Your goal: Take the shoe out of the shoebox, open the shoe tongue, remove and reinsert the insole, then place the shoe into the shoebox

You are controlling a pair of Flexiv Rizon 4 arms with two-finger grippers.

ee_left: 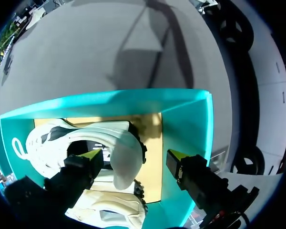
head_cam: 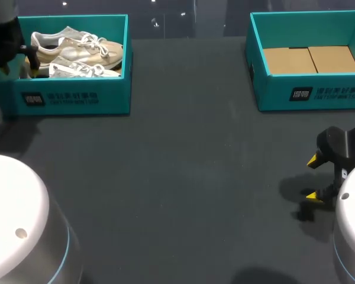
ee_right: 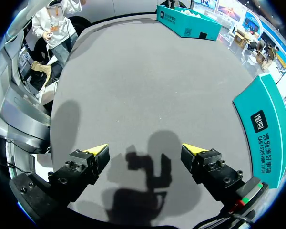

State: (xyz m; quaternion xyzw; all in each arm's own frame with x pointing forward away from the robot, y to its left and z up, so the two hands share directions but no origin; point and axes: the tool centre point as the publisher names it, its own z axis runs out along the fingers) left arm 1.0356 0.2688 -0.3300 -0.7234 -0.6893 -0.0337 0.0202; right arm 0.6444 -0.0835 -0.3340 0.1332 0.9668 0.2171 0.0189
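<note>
Left fingers (ee_left: 91, 154) spread over shoes (ee_left: 124, 150) in shoebox (ee_left: 186, 124).

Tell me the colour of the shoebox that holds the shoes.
The shoebox is teal, clearest in the head view.

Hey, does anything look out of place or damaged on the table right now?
Nothing stands out. The shoes lie inside the left shoebox, the right shoebox holds no shoe, and the left pincer and right pincer are open.
</note>
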